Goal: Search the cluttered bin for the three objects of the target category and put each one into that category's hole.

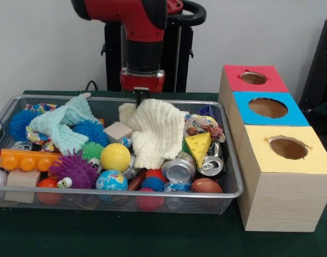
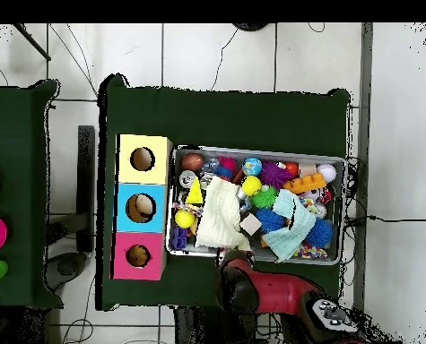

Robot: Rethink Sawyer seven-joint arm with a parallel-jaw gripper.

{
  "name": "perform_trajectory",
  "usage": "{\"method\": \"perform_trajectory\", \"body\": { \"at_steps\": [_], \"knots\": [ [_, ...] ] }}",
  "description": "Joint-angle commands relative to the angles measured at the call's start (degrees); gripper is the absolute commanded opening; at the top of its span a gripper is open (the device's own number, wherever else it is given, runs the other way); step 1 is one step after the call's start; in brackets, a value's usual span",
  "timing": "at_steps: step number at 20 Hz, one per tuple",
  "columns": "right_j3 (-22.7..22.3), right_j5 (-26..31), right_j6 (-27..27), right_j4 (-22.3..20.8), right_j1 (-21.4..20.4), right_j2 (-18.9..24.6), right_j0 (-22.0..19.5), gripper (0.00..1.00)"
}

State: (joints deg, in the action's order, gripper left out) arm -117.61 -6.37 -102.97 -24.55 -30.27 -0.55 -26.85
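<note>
No writing can be read on anything. The arm [image 1: 144, 37] is hung straight down at the basket's [image 1: 13, 104] far rim, its hand [image 1: 141, 94] mostly hidden behind the cream cloth [image 1: 160, 131]; its opening cannot be told. The red-faced hole [image 1: 253, 78] is seen at 3 o'clock from the hand. Green tabletop [image 2: 252, 112] edges are shown in both views.

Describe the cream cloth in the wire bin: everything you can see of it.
The cream cloth is a soft, nubbly fabric like a washcloth, pale yellow-white, crumpled and draped over the clutter in the middle of the cluttered bin. Its far edge lies near the back rim, just below the tool. It hangs down toward two crushed cans, beside the yellow cheese wedge and the yellow ball. In the overhead view it spreads as a rough rectangle.
</note>
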Motion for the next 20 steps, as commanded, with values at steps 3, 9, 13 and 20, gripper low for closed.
{"method": "perform_trajectory", "body": {
  "at_steps": [3,9,13,20],
  "knots": [
    [15.4,16.9,13.1,-9.2,-5.2,10.9,-9.3,0.00],
    [17.4,23.2,16.4,-13.4,-6.2,17.7,-14.6,0.00],
    [17.9,25.3,16.4,-15.7,-6.6,20.9,-17.3,0.00],
    [18.4,28.0,17.5,-18.7,-10.0,25.0,-19.7,0.00]
  ]
}}
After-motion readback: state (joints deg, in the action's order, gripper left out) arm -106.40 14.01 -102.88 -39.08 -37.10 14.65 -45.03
